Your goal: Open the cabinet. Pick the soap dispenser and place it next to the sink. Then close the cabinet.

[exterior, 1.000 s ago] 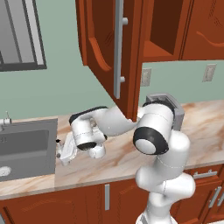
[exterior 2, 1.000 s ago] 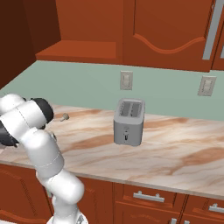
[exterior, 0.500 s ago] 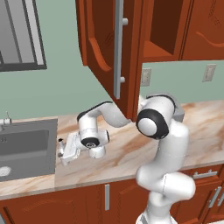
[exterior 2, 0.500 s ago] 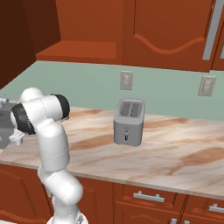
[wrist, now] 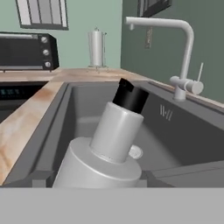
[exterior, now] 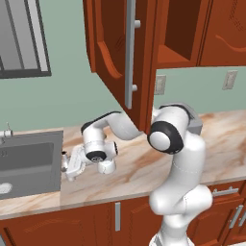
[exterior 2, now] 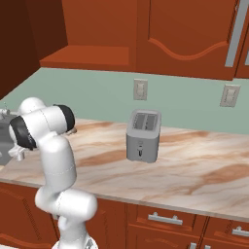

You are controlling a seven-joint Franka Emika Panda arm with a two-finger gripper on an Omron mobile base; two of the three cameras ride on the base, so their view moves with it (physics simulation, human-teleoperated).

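Standing open is the wide reddish-brown wooden wall cabinet; the slim grey-silver soap dispenser is leaning at the counter edge beside the grey recessed sink, the gripper around it, hold unclear; closing is remaining

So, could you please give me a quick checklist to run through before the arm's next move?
1. Cabinet door open: ok, it swings out over the counter.
2. Dispenser out of the cabinet and at the sink: ok, it sits close before the hand camera, basin behind it.
3. Dispenser standing upright on the counter: cannot tell, it leans in the hand view, which tilts with the hand.
4. Gripper clear of the dispenser: cannot tell, the fingertips are hidden.
5. Path back to the door handle: ok, the toaster stands well aside.
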